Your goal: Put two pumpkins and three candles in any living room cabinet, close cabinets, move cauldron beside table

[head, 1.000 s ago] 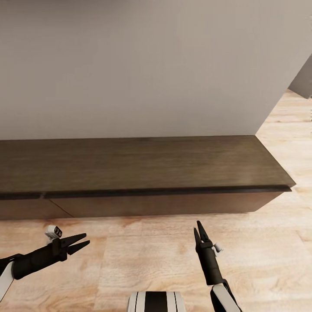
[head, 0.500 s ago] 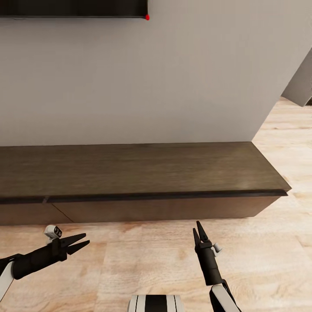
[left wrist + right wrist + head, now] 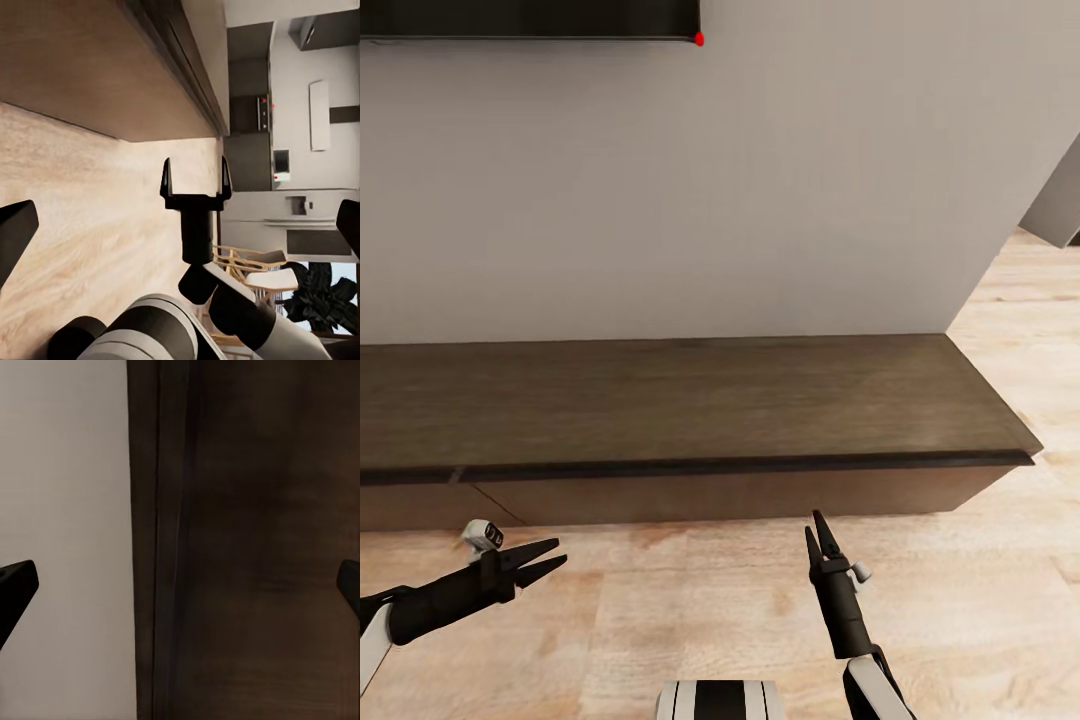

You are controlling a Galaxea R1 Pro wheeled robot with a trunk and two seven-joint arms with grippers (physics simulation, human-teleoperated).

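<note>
The robot stands facing the cabinet (image 3: 690, 410), a long low dark-brown unit against the pale wall (image 3: 760, 180), with the lower edge of a dark screen (image 3: 530, 18) mounted above it. The drawer fronts sit flush under the top, so the cabinet looks closed, and its top is bare.

The left gripper (image 3: 556, 562) hangs low over the wood floor (image 3: 690, 590), fingers spread and nothing between them. The right gripper (image 3: 816, 532) points toward the drawer front; in the left wrist view (image 3: 195, 174) its two fingers stand apart and hold nothing.

No pumpkin, candle or cauldron can be made out here. Whether any already lie inside the closed drawers cannot be told. As far as these views go, the robot carries nothing and is lined up at the cabinet, perhaps about to open a drawer; fetching the items and moving the cauldron likely remain.
</note>
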